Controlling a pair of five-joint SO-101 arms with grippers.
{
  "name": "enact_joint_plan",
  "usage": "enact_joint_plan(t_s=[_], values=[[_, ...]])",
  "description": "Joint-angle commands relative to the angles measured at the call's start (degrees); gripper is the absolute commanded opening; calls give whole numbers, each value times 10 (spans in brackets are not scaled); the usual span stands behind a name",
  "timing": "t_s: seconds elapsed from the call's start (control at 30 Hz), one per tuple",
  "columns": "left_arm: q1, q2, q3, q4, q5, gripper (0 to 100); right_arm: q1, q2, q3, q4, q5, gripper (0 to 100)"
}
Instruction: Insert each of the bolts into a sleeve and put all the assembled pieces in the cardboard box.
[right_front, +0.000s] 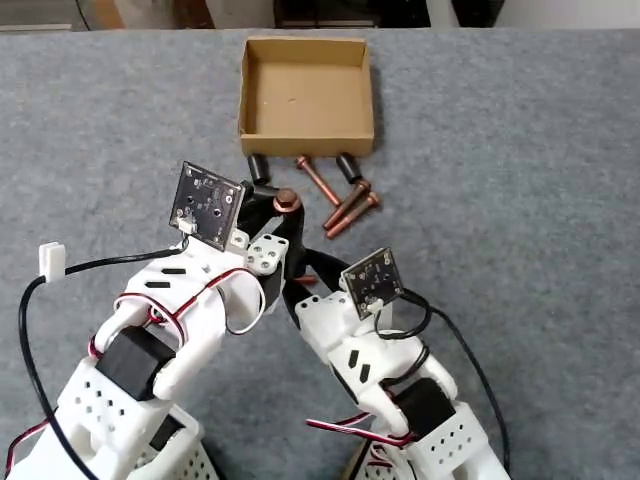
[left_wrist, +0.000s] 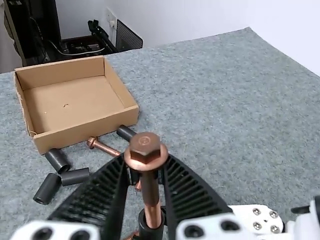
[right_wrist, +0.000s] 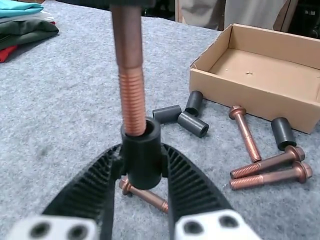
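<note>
Closest to me, the right gripper (right_wrist: 142, 172) is clamped on a black sleeve (right_wrist: 141, 150) and holds it upright over the grey felt table (right_wrist: 60, 100). Directly above it, the left gripper (left_wrist: 145, 170) is closed on the shank of a copper bolt (left_wrist: 145, 150), with the head pointing up. The threaded end of this bolt stands in the mouth of the sleeve; how deep it goes, I cannot tell. Beyond the two arms, three loose bolts (right_front: 347, 203) lie on the felt, just in front of the cardboard box (right_front: 305, 143). Some spare sleeves (right_wrist: 192, 124) lie scattered beside them. A fourth bolt (right_wrist: 147, 196) lies on the table under the right gripper.
</note>
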Motion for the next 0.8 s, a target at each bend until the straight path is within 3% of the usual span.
enact_joint_plan(t_s=[0.0, 0.2, 0.77], values=[[-4, 6, -2, 1, -4, 18, -7, -46, -1, -5, -5, 19], [-4, 7, 15, -46, -4, 18, -7, -46, -2, -7, -5, 19], [-4, 0, 8, -45, -1, 18, -5, -46, -2, -6, -6, 19]])
